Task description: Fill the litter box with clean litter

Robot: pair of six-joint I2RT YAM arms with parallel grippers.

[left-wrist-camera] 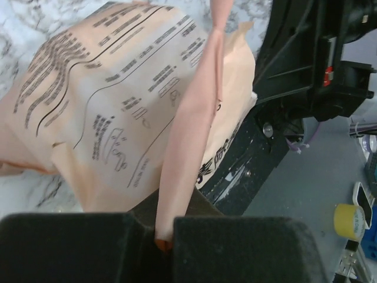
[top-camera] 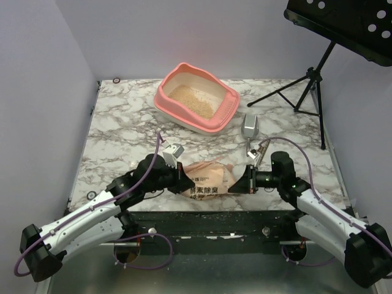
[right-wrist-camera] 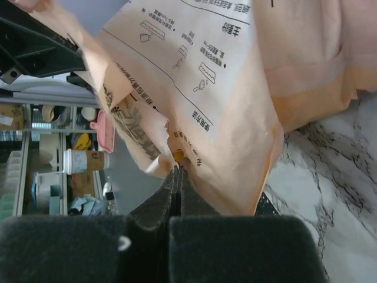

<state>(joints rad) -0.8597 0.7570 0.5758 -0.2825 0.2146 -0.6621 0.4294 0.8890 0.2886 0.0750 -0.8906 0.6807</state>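
Dark foam pads [left-wrist-camera: 70,247] of the left gripper [left-wrist-camera: 165,236] are seen pressed together on a narrow peach fold of the litter bag [left-wrist-camera: 118,118], which is pinched between them. At the bag's opposite, right end, the right gripper [right-wrist-camera: 177,174] is likewise closed, its tips clamped on the torn paper edge. The bag, printed with black Chinese text and small diagrams, is held between the two arms at the near edge of the marble table [top-camera: 122,122]. The litter box [top-camera: 158,97], salmon-pink with a cream inner wall, is placed at the far middle of the table, well apart from the bag, and is turned at an angle. A thin layer of clean litter [top-camera: 193,101] is spread over its floor. A grey metal scoop [top-camera: 250,125] is laid just right of the box, between it and the right gripper. A black music stand [top-camera: 318,73] is set on the table's far right corner.
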